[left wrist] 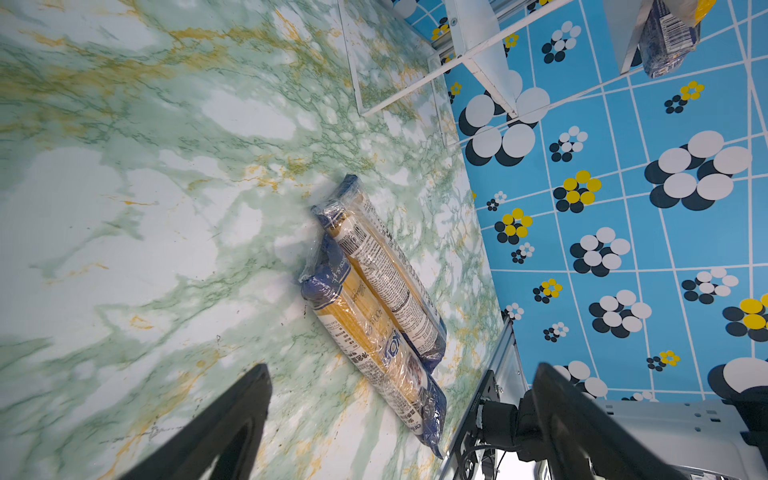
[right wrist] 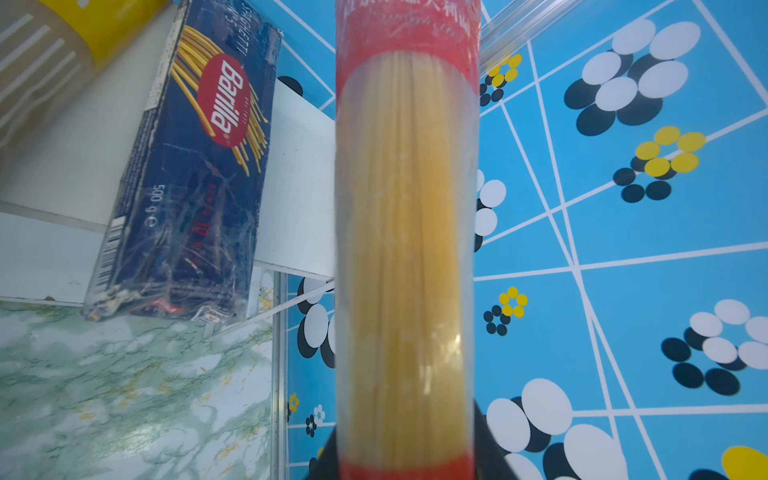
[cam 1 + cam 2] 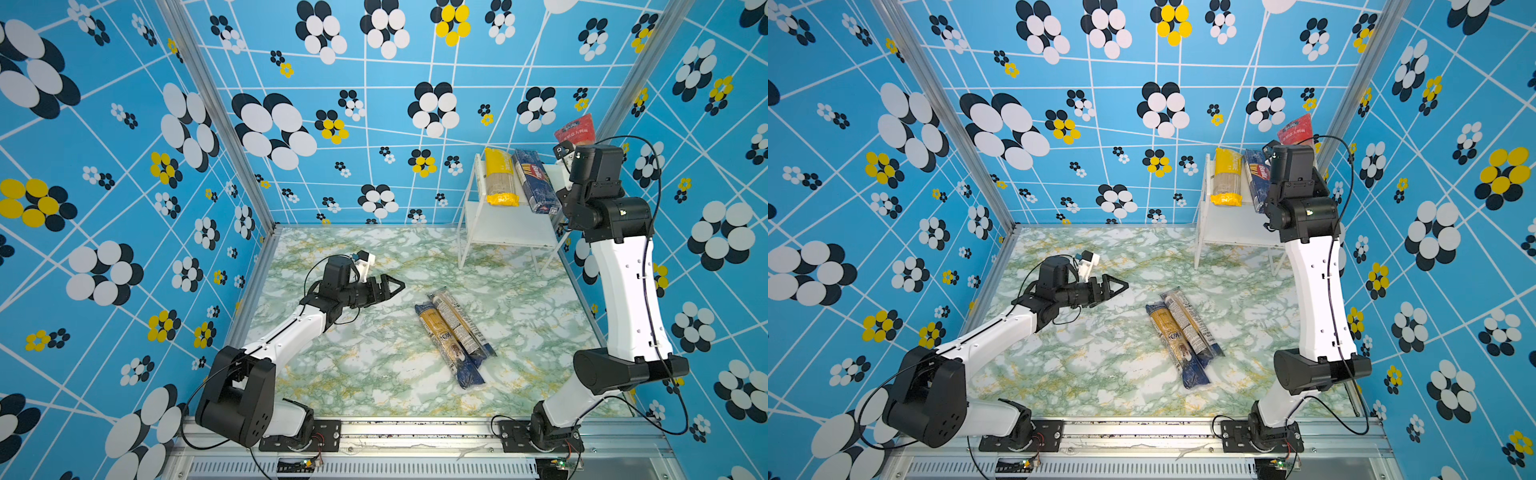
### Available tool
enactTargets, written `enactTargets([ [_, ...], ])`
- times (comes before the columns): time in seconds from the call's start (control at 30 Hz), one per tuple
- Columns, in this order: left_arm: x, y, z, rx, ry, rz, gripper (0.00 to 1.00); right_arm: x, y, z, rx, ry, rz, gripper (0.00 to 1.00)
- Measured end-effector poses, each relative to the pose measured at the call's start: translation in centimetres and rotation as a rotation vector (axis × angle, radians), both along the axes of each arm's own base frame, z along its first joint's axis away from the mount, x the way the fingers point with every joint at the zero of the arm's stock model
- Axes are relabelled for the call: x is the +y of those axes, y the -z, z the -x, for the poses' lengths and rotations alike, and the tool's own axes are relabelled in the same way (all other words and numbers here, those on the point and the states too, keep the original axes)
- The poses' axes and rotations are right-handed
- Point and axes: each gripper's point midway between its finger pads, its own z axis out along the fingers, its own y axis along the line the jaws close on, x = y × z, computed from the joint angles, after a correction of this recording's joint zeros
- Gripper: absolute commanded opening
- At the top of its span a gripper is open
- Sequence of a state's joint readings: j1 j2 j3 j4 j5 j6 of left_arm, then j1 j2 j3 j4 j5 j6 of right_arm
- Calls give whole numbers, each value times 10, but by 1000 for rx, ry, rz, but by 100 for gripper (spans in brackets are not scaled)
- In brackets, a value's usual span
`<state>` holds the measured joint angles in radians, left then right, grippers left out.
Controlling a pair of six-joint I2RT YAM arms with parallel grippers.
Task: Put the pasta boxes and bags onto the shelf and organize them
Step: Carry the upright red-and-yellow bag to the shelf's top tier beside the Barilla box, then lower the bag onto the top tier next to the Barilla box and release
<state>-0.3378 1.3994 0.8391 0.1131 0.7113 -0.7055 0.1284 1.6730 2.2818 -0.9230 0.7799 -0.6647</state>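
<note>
The red pack sits clamped in the right gripper.

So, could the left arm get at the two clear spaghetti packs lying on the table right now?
Probably yes: the left pincer is open and empty, the spaghetti packs lie close by on the table, and nothing stands between.

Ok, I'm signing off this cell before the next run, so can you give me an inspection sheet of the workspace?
Surface: green marbled table.
Job's things: yellow pack and Barilla box on top board of the shelf; two clear packs side by side on table; red pack held.
Clutter: nothing seen.
Grippers: left gripper jaws open, empty; right gripper jaws shut on red pack beside shelf.
Cables: black cables loop off both arms, clear of packs.
Surroundings: blue flowered walls, aluminium frame.
</note>
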Motion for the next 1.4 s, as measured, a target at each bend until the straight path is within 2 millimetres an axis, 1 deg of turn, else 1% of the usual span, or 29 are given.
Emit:
enactTargets([
  [0.1,-1,3,0,8,7,2,99,-3,6,-3,29,0,22,0],
  [0.2,-3,9,-2,20,13,2,99,-12,16,-5,69,17,40,0],
  [0.4,-5,18,-4,40,26,4,99,-24,26,-2,118,54,56,0],
  [0.63,-7,26,-6,56,33,9,99,-25,32,-1,146,57,60,0],
  [0.77,-7,24,-6,52,38,15,99,-26,37,-2,166,60,64,0],
  [0.93,-8,25,-6,54,45,18,99,-26,49,-12,200,68,72,0],
  [1.07,-8,27,-7,58,44,18,99,-26,64,-22,241,68,77,0],
  [1.13,-7,27,-8,58,43,19,99,-26,68,-24,258,67,81,0],
  [1.4,-6,35,-10,78,41,19,99,-30,67,-22,278,87,112,1],
])
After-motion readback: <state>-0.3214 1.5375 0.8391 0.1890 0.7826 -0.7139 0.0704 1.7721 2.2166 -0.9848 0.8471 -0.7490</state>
